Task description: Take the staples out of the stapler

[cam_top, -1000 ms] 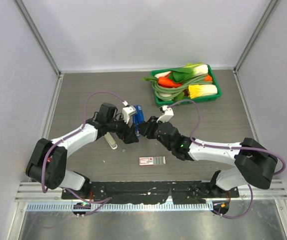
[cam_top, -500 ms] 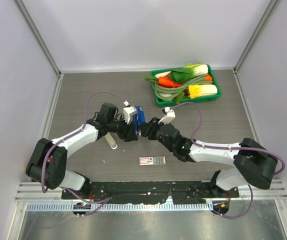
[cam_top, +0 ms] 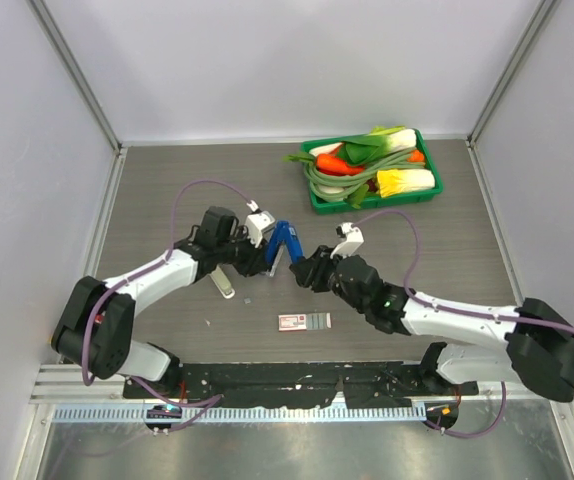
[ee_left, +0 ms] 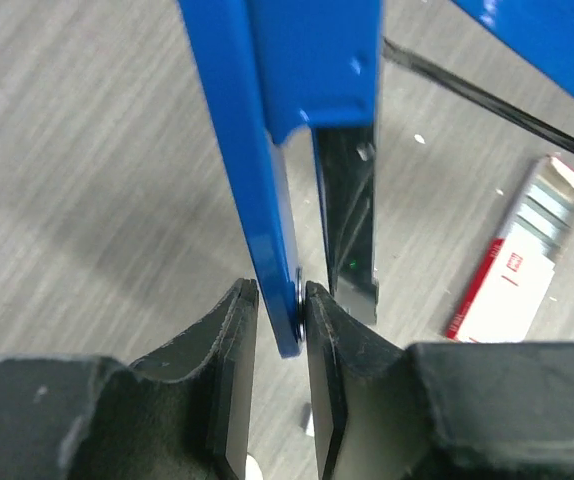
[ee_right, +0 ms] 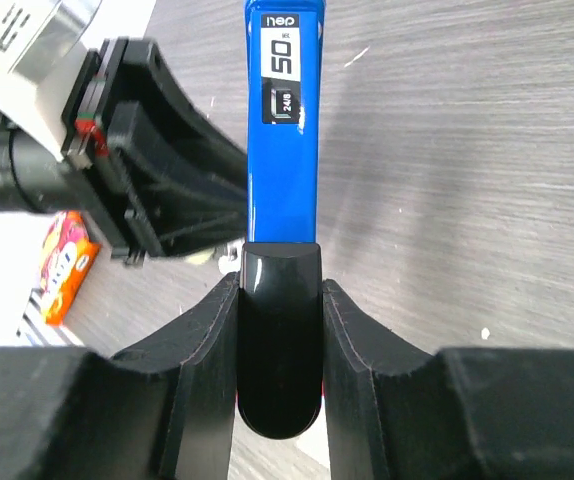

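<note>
The blue stapler (cam_top: 283, 240) hangs above the table between my two arms, swung open. My left gripper (cam_top: 265, 258) comes in from the left. In the left wrist view the left gripper (ee_left: 279, 295) pinches the thin lower edge of the stapler's blue side wall (ee_left: 257, 200), next to its shiny metal channel (ee_left: 352, 220). My right gripper (cam_top: 305, 268) reaches in from the right. In the right wrist view the right gripper (ee_right: 279, 285) is shut on the stapler's rounded black end (ee_right: 279, 350), and the blue arm (ee_right: 282, 150) runs away from it. The staples are hidden.
A flat red-and-white box (cam_top: 304, 321) lies on the table in front of the grippers, also seen as the box (ee_left: 512, 265) in the left wrist view. A small pale bar (cam_top: 225, 284) lies under the left arm. A green tray (cam_top: 432, 190) of vegetables stands at the back right.
The left jaws have narrowed from wide open onto the blue wall. The right gripper has drawn back to the right and nearer with the black end, and the stapler has swung open.
</note>
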Action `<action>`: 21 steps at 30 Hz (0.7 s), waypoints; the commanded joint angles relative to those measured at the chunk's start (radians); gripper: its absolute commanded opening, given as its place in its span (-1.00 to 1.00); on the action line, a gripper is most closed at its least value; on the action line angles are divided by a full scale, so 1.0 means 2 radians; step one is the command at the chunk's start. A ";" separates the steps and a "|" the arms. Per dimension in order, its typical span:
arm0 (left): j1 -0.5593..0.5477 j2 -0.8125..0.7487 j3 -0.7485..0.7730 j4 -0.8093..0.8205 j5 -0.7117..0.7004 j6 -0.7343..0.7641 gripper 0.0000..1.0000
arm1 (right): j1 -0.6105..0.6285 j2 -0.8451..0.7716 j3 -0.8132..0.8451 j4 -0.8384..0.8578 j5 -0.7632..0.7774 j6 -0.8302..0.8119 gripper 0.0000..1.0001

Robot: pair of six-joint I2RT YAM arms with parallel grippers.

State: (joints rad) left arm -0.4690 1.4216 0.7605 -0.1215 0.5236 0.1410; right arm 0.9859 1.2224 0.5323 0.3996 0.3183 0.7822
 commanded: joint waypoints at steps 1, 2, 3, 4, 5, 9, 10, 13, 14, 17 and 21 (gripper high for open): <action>-0.028 -0.011 0.000 0.057 -0.084 0.047 -0.44 | 0.006 -0.067 -0.005 -0.026 -0.030 -0.021 -0.98; -0.034 -0.012 -0.002 0.059 -0.095 0.059 -0.45 | 0.006 -0.080 -0.007 -0.033 -0.031 -0.024 -0.98; -0.046 -0.009 -0.003 0.058 -0.107 0.064 -0.46 | 0.006 -0.099 -0.009 -0.041 -0.033 -0.024 -0.98; -0.053 -0.008 -0.004 0.071 -0.135 0.069 -0.49 | 0.006 -0.110 -0.016 -0.053 -0.038 -0.024 -0.98; -0.060 -0.005 -0.006 0.073 -0.147 0.080 -0.50 | 0.006 -0.119 -0.018 -0.061 -0.040 -0.024 -0.99; -0.096 0.003 -0.012 0.086 -0.196 0.107 -0.53 | 0.006 -0.168 -0.026 -0.108 -0.041 -0.034 -0.98; -0.101 0.006 -0.012 0.091 -0.203 0.111 -0.53 | 0.006 -0.186 -0.028 -0.128 -0.041 -0.036 -0.99; -0.111 0.013 -0.017 0.110 -0.233 0.120 -0.57 | 0.006 -0.219 -0.028 -0.165 -0.040 -0.046 -0.99; -0.113 0.016 -0.020 0.114 -0.240 0.124 -0.58 | 0.006 -0.224 -0.028 -0.175 -0.040 -0.048 -0.99; -0.121 0.026 -0.022 0.130 -0.278 0.137 -0.62 | 0.006 -0.241 -0.028 -0.213 -0.046 -0.052 -0.99; -0.137 0.038 -0.032 0.174 -0.324 0.164 -0.62 | 0.006 -0.259 -0.033 -0.250 -0.046 -0.056 -0.99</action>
State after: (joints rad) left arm -0.7269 1.4712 0.7227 0.0875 0.0574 0.3885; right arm 0.9924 0.7616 0.4484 -0.0917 0.2276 0.6819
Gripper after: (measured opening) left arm 0.204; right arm 0.376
